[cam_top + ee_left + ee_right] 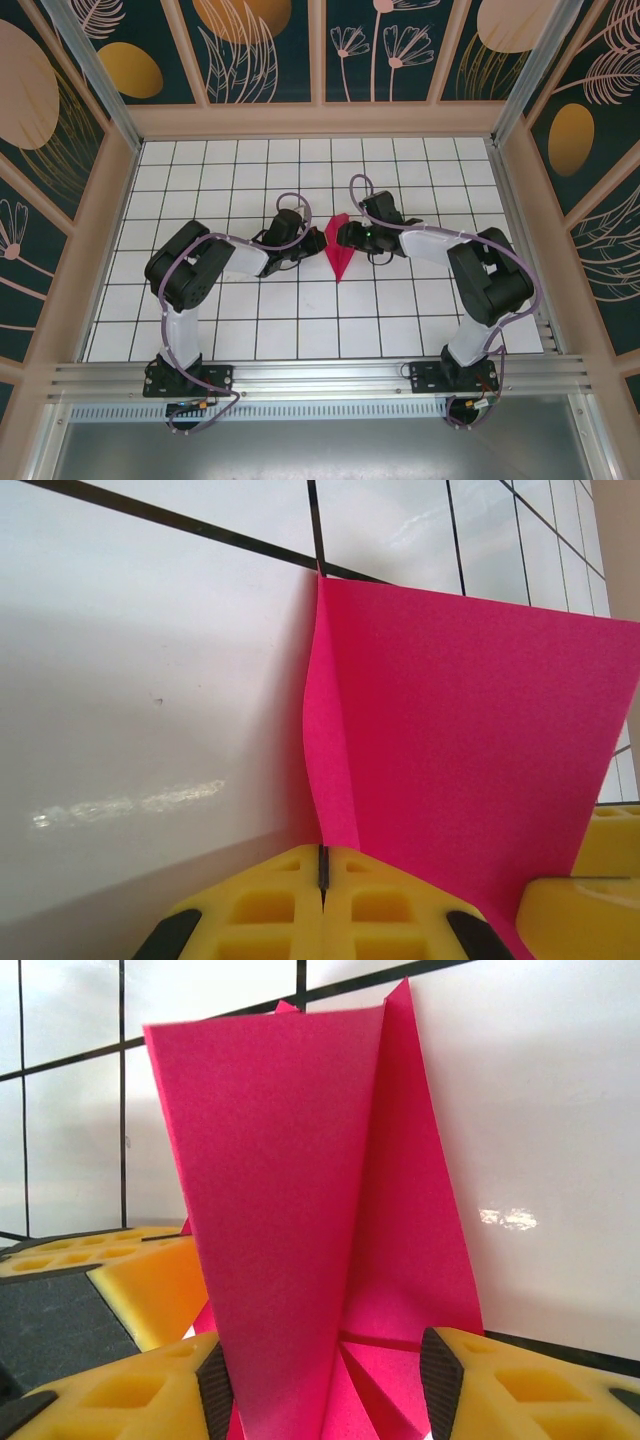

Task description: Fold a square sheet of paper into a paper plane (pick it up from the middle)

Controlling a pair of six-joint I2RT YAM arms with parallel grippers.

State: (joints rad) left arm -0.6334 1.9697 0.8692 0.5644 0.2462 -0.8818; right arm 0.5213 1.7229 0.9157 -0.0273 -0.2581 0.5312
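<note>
The paper plane (340,258) is a slim magenta-pink dart, folded along a centre crease, standing on edge on the white gridded table between the two arms. My left gripper (318,243) meets it from the left. In the left wrist view its yellow jaws (322,865) are pressed together with a thin flap of the pink paper (470,740) pinched in the seam. My right gripper (346,237) comes from the right. Its jaws (328,1385) stand apart on either side of the folded paper (290,1210), whose layers rise between the black pads.
The table (250,320) is ringed by a wooden frame (320,120) with patterned panels. An aluminium rail (320,375) holding both arm bases runs along the near edge. The left gripper's yellow finger (150,1280) sits close beside the right gripper's left finger.
</note>
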